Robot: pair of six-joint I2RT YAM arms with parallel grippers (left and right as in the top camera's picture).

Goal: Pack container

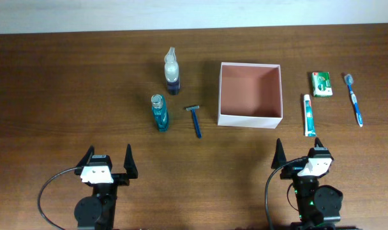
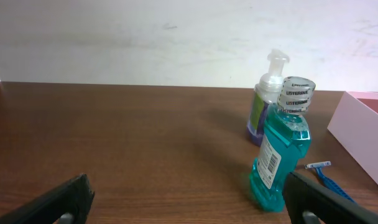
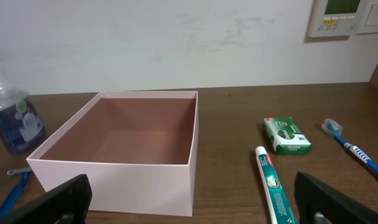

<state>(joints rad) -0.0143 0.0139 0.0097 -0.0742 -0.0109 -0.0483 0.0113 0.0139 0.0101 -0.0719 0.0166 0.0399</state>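
Note:
The container (image 1: pixel 250 121), a square open-top box with white walls and a pinkish-brown inside, stands empty at mid-table; it also shows in the right wrist view (image 3: pixel 114 180). Left of it are a teal mouthwash bottle (image 1: pixel 159 113) (image 2: pixel 280 155), a pump bottle (image 1: pixel 172 71) (image 2: pixel 267 99) and a blue razor (image 1: pixel 196 119) (image 2: pixel 326 177). Right of it are a toothpaste tube (image 1: pixel 309 115) (image 3: pixel 273 186), a green packet (image 1: pixel 321 84) (image 3: pixel 286 135) and a blue toothbrush (image 1: pixel 354 98) (image 3: pixel 354 149). My left gripper (image 1: pixel 108 160) (image 2: pixel 189 208) and right gripper (image 1: pixel 302 152) (image 3: pixel 192 208) are open and empty near the front edge.
The brown wooden table (image 1: pixel 66 96) reaches a white wall at the back. A wall thermostat (image 3: pixel 347 17) shows in the right wrist view. Black cables curl beside both arm bases at the front.

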